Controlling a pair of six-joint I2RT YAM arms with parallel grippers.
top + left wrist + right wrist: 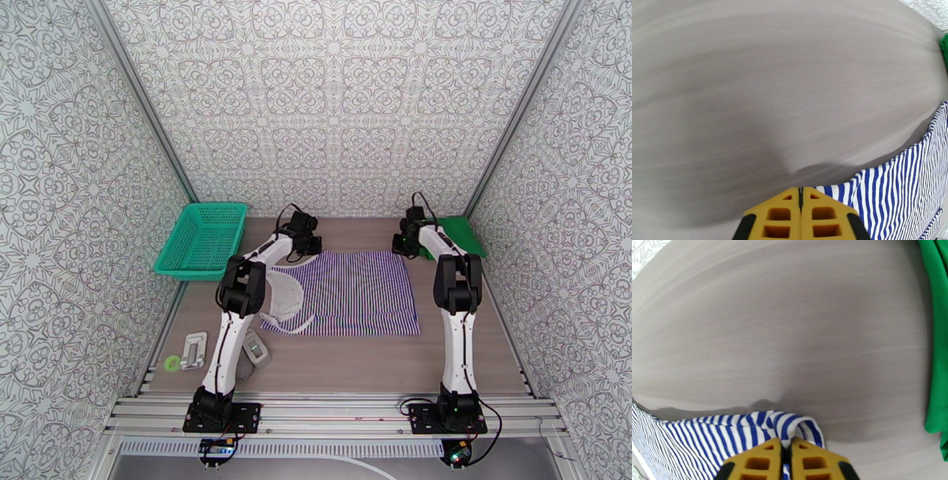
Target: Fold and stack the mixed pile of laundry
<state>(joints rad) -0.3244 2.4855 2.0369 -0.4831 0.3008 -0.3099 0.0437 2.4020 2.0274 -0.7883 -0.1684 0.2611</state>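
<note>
The navy-and-white striped top (347, 292) lies spread flat mid-table. My left gripper (306, 243) is at its far left corner; in the left wrist view the yellow fingers (800, 193) are pressed together, with the striped edge (888, 189) just to the right of their tips. At the far right corner my right gripper (407, 245) is shut on a bunched fold of striped cloth (790, 425), which pokes up between its fingers (787, 445). The green shirt (462, 235) lies at the back right, just beyond the right gripper, and shows as a green edge (938, 338) in the right wrist view.
A teal mesh basket (201, 241) stands at the back left. Small grey objects (193, 350) and a green ring (171, 363) lie near the front left, beside the left arm's base. Patterned walls close in the table on three sides.
</note>
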